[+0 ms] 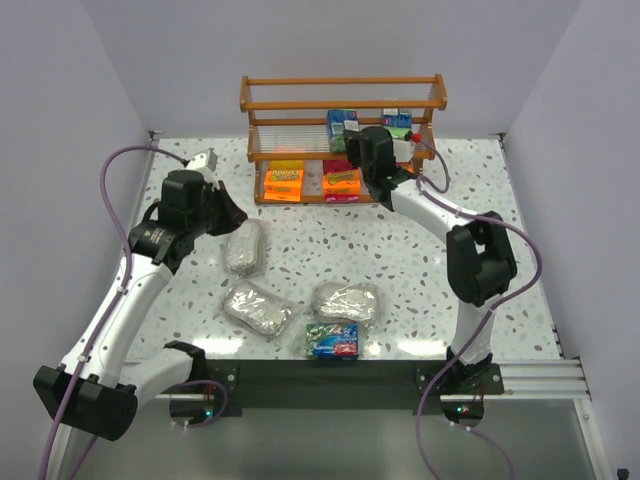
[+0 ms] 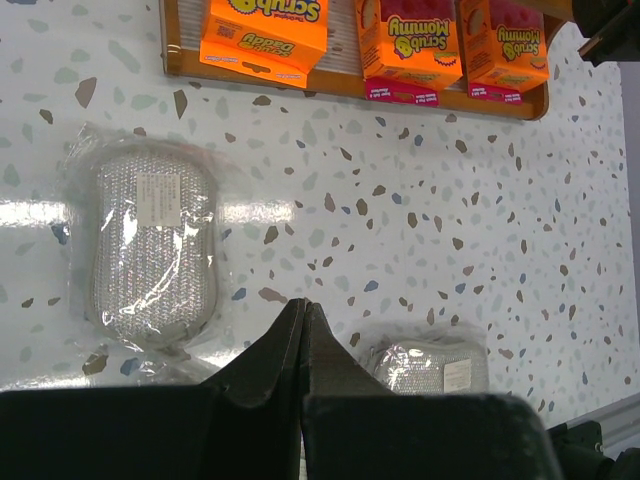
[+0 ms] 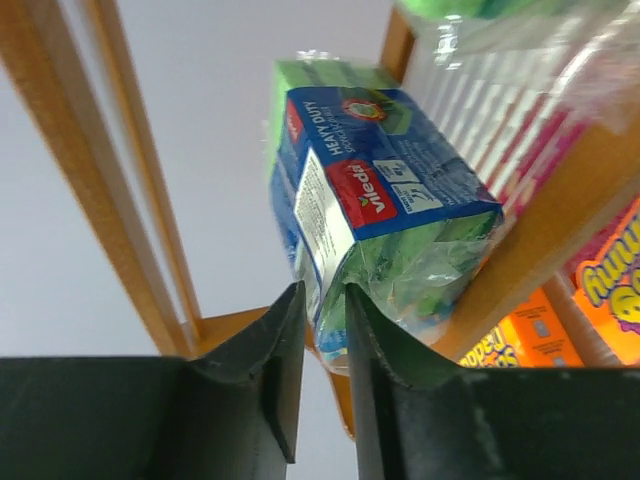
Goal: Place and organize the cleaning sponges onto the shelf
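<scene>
The shelf [image 1: 340, 95] stands at the back. Its bottom tier holds orange-and-pink packs [image 1: 284, 181] [image 2: 408, 45]. The middle tier holds two green/blue packs; my right gripper [image 1: 352, 150] [image 3: 323, 290] is slightly open at the near corner of the left one [image 3: 380, 190], which rests tilted on the tier's edge. The other pack [image 1: 397, 120] sits to its right. My left gripper [image 1: 238, 216] [image 2: 303, 303] is shut and empty above the table, beside a silvery pack [image 1: 245, 246] [image 2: 150, 245]. Two more silvery packs [image 1: 258, 309] [image 1: 346, 303] and a green/blue pack [image 1: 333, 340] lie near the front.
The shelf's top tier shows nothing on it. White walls close in the table at the left, right and back. The shelf's rail [image 3: 60, 150] runs close to the left of my right fingers. The right arm's elbow [image 1: 480, 260] stands over the table's right side.
</scene>
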